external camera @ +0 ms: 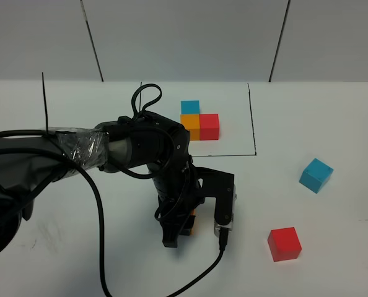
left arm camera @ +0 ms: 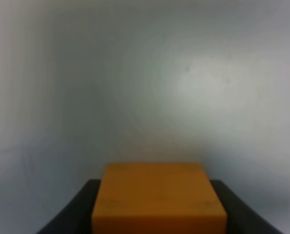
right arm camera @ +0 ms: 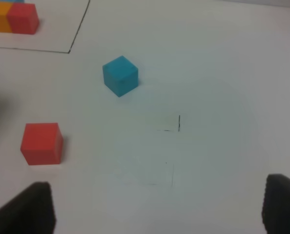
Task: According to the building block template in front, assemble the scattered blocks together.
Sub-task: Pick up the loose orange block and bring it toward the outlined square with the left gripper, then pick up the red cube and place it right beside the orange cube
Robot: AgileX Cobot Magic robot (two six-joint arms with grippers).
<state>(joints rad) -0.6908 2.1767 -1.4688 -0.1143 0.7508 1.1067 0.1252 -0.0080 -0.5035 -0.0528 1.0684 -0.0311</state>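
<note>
left claw [left arm camera: 157, 217] is shut narrow on the orange cube [left arm camera: 157, 197], which sits squarely between its two dark fingers [left arm camera: 69, 219]. in the high view this claw points down at the white table [external camera: 78, 266], in front of the template [external camera: 199, 120], and only a sliver of the orange cube [external camera: 192, 223] shows among the black parts. whether the cube rests on the table or hangs just off it, i cannot tell

right claw [right arm camera: 155, 209] stands wide with nothing between its tips, over bare table. it does not show in the high view

the template is three joined cubes in an l, blue at the back, orange in front of it and red at the orange one's right, inside a thin black line [external camera: 252, 117]

the red cube [external camera: 284, 244] lies loose at the near right of the table, well apart from the left claw. the light blue cube [external camera: 315, 175] lies farther back and right of it, turned at an angle, outside the black line
</note>
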